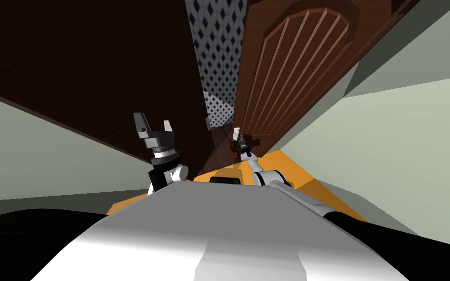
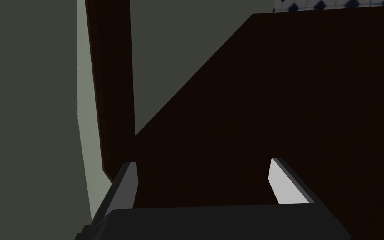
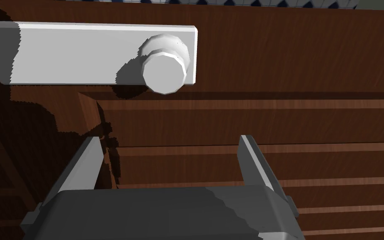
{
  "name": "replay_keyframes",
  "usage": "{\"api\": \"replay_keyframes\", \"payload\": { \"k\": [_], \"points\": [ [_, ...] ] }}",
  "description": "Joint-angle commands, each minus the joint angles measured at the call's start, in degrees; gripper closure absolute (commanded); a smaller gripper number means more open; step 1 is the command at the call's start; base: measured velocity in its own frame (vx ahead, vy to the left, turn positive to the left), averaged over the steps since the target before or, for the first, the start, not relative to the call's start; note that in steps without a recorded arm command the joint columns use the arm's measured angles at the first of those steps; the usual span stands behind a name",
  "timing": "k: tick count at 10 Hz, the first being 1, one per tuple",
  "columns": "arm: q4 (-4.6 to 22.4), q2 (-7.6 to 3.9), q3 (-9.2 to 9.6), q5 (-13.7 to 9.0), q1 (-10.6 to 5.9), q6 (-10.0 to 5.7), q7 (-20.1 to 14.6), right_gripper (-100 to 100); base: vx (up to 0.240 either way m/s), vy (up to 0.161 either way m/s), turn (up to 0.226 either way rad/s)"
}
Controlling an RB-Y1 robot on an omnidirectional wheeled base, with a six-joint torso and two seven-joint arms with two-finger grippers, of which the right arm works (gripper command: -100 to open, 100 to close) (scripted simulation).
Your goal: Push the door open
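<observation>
The brown ribbed door (image 1: 287, 73) stands ajar ahead, with blue-diamond tiling (image 1: 216, 53) showing past its edge. The right gripper (image 3: 170, 143), fingers spread and empty, faces the door panel near the white knob (image 3: 164, 75) on its plate (image 3: 74, 52). The left gripper (image 1: 154, 124), also spread, faces a dark brown surface (image 2: 270, 104).

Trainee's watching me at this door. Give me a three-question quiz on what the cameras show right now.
1. True or false: the right gripper is open, facing the ribbed panel of the brown door.
2. In the head view, what shows past that door's edge? A) a black area B) a blue-and-white diamond pattern C) a window
3. Fill in: on the door, a white plate carries a round white ____.
Key: 1 true; 2 B; 3 knob.
</observation>
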Motion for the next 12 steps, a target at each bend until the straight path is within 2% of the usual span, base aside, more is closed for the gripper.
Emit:
{"api": "replay_keyframes", "payload": {
  "k": [1,5,10,11,12],
  "points": [
    [0.0,0.0,0.0,0.0,0.0,0.0,0.0,-100,-0.095,0.019,-0.003],
    [0.12,-0.39,-0.38,-0.1,0.31,-0.69,0.29,-100,0.171,0.02,0.022],
    [0.22,-0.33,-0.74,-0.19,0.59,-1.37,0.57,-100,0.193,0.026,0.02],
    [0.22,-0.33,-0.74,-0.19,0.59,-1.37,0.57,100,-0.01,-0.001,-0.007],
    [0.22,-0.33,-0.74,-0.19,0.59,-1.37,0.57,100,-0.036,-0.004,0.004]
  ]
}}
